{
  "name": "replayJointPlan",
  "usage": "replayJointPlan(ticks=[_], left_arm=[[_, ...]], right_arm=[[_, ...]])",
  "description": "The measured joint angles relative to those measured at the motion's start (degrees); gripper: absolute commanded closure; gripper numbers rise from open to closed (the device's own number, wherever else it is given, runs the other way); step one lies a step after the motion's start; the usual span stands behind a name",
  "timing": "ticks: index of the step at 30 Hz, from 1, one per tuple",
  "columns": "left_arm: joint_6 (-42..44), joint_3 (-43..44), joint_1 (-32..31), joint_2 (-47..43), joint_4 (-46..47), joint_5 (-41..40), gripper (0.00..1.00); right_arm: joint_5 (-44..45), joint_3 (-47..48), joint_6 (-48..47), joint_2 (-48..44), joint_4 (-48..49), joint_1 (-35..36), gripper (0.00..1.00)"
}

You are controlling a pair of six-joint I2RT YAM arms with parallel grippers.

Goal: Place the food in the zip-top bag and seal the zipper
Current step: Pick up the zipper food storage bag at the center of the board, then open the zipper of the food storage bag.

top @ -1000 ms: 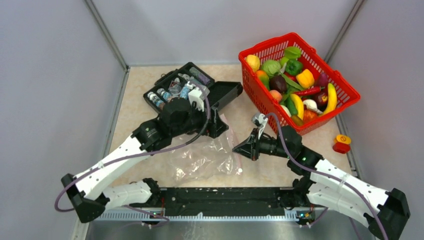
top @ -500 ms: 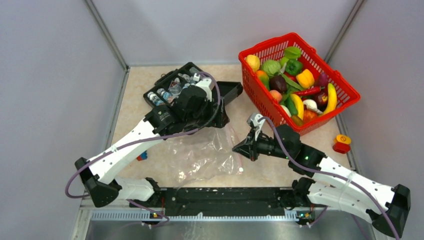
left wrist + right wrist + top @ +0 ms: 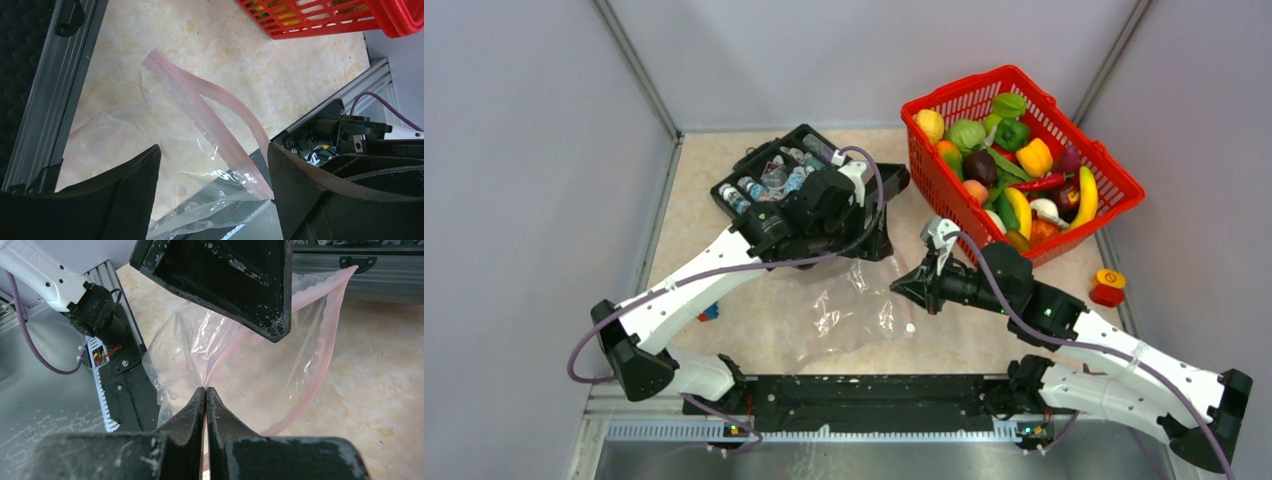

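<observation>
The clear zip-top bag hangs from my right gripper between the arms. Its pinkish zipper is parted, so the mouth stands open. My right gripper is shut on one zipper strip, pinched at its fingertips, and holds it well above the table. My left gripper is open at the bag's far edge by the black case; in its wrist view the zipper corner sits between its wide jaws. The food, such as a yellow pepper and a dark purple fruit, lies in the red basket.
An open black case holding small vials stands at the back left, its lid beside my left gripper. A red and yellow object lies at the right edge. A small blue and red item lies under the left arm. The basket's corner shows in the left wrist view.
My left arm has moved only slightly, its gripper still by the bag's far corner. My right gripper stays shut on the zipper strip, and the bag has shifted a little.
</observation>
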Motion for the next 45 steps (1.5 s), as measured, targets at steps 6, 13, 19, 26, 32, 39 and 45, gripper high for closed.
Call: replayJointPlan(ticks=[6,13,19,26,32,39,45], left_arm=[[1.4,2.7,0.0,1.7,-1.9,0.8,0.24],[2.2,5.6,0.0,2.9,-6.1,0.8,0.25],[2.2,11.7,0.0,4.6,-12.6,-1.3,0.21],[1.6,12.9,-0.1,4.6,-14.9,-2.0,0.2],[0.9,13.4,-1.0,6.4,-14.9,0.0,0.23],[0.8,13.1,-1.5,8.5,-14.7,1.2,0.32],[0.8,12.0,-1.5,8.5,-14.4,0.8,0.42]], right_arm=[[0.2,1.4,0.0,1.3,-0.7,0.0,1.0],[2.8,1.5,0.3,2.8,-0.5,1.8,1.0],[5.4,1.5,1.1,3.1,1.5,2.4,1.0],[8.9,1.5,1.0,3.2,1.8,3.2,1.0],[10.8,1.5,0.4,5.0,1.9,5.0,1.0],[12.0,1.4,0.2,5.1,4.3,6.4,1.0],[12.2,0.9,0.2,3.3,8.4,6.5,1.0]])
